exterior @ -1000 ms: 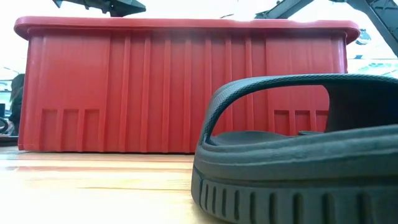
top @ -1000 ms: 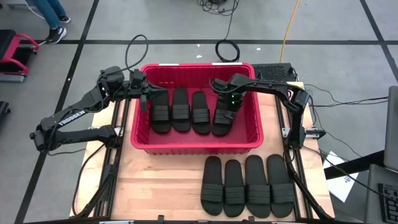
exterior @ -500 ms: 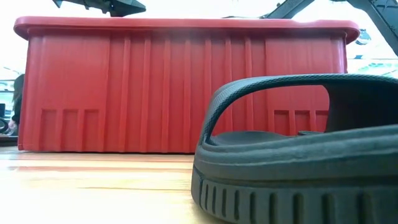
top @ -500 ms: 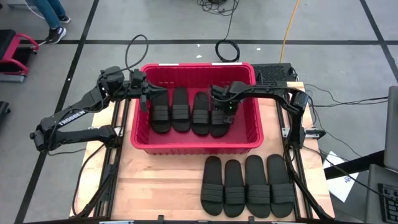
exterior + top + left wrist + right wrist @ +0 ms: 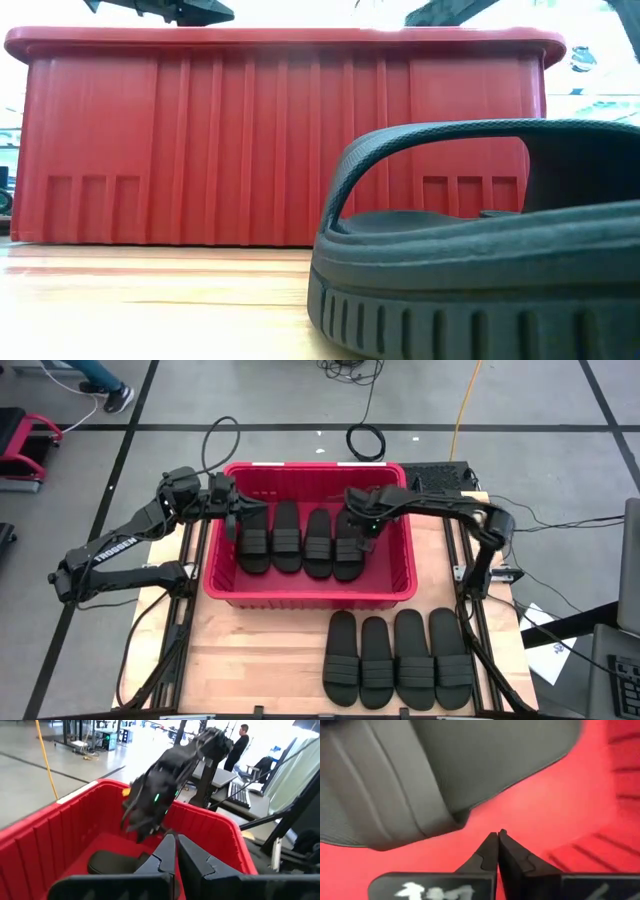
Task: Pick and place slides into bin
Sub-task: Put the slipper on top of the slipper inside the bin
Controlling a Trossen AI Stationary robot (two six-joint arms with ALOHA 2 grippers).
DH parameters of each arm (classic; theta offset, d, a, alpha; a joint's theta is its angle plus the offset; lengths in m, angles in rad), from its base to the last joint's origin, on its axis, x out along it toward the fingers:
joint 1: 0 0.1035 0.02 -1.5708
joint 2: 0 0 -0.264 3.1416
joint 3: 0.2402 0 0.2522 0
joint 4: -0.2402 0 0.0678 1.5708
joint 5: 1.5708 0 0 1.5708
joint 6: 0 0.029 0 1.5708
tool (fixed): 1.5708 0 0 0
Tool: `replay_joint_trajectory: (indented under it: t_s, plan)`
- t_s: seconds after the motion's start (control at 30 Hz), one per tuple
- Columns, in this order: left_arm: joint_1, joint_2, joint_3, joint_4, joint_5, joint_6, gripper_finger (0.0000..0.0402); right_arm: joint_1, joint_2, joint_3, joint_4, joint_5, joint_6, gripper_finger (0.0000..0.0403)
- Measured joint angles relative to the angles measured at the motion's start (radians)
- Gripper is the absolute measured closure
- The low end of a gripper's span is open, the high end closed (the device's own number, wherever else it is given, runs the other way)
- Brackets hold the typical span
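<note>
Slides (image 5: 300, 540): four lie inside the bin (image 5: 310, 589), four wait on the table (image 5: 260, 660). Both grippers hover, left (image 5: 234, 520) above the bin and right down in it, jaws pressed together, empty. Best lift clear before reaching.

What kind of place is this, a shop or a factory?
Probably a robotics lab or workshop: a wooden table on a metal frame stands on a taped grey floor, loose cables trail about, and workbenches with a keyboard show behind.

Robotics lab: taped grey floor (image 5: 250, 400), trailing cables (image 5: 366, 438), desks with keyboards (image 5: 239, 795) behind.
</note>
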Motion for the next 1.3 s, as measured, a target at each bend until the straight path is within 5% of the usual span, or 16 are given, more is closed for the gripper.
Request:
replay_joint_trajectory:
  t_s: [0.37, 0.57, 0.7, 0.87, 1.07, 1.3]
  plan:
    - [0.0, 0.0, 0.0, 0.072, 0.0, 0.065, 0.0393, 0.018, -0.483, 0.003, 0.179, -0.229, -0.034, 0.0403]
    - [0.0, 0.0, 0.0, 0.141, -0.051, 0.023, 0.04, 0.076, -0.66, 0.003, -0.027, -0.219, -0.064, 0.0403]
    - [0.0, 0.0, 0.0, 0.143, -0.088, -0.048, 0.0388, 0.1, -0.691, 0.003, -0.199, -0.256, -0.058, 0.0403]
    - [0.0, 0.0, 0.0, 0.143, -0.088, -0.103, 0.0382, 0.147, -0.684, 0.002, -0.262, -0.433, -0.12, 0.0403]
    - [-0.015, 0.0, 0.0, 0.142, -0.048, -0.134, 0.0399, 0.236, -0.699, 0.002, -0.213, -0.458, -0.197, 0.0403]
    - [-0.025, 0.0, 0.0, 0.142, -0.025, -0.149, 0.038, 0.372, -0.72, 0.002, -0.316, -0.459, -0.067, 0.0403]
